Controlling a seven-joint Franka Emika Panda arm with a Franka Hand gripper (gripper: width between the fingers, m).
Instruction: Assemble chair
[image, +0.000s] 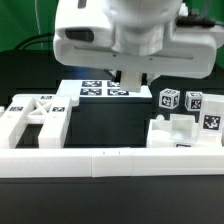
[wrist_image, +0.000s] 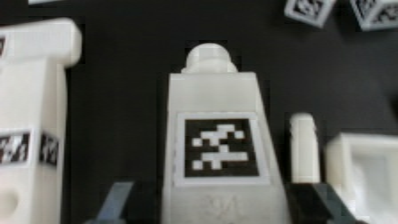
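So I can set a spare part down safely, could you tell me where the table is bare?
Free: the black table between the frame on the exterior view's left and the tagged parts on its right, behind the border wall. Crowded: near the marker board, where the fingers grip a tagged bar.

No legible text, numbers; only coded square tags (wrist_image: 219, 146) on chair parts (wrist_image: 217, 95), marker board (image: 72, 90).
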